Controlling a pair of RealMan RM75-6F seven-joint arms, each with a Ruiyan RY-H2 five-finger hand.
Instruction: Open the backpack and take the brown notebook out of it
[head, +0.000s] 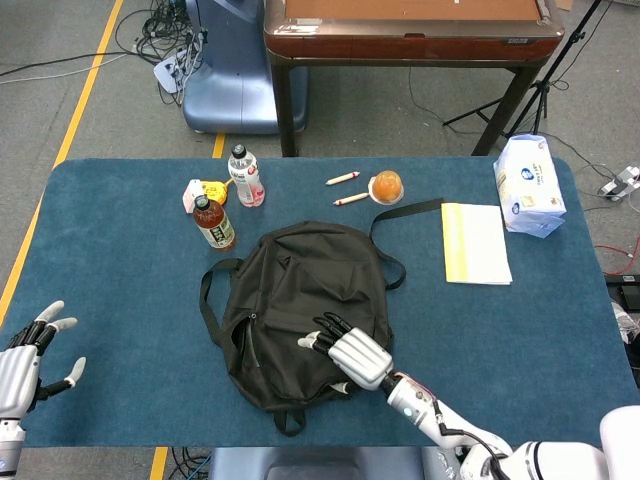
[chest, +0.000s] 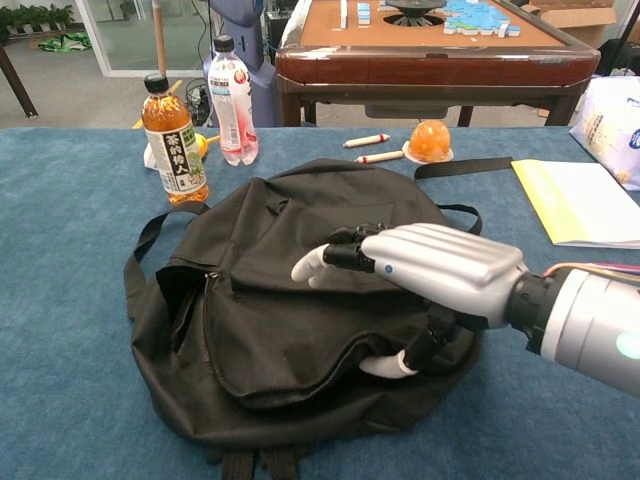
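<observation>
A black backpack (chest: 290, 300) lay mid-table, apparently unzipped, no brown notebook visible. The right hand (chest: 440, 270) rested on it, thumb tucked under a fabric fold, gripping. The left hand (head: 25, 350) hovered empty, fingers spread. Opening seemingly came next: lifting the flap.

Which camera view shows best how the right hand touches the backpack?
The chest view: the right hand fills it, fingers lying on the backpack, thumb hooked under a fold. The head view shows this hand small, from above, thumb mostly hidden.
</observation>
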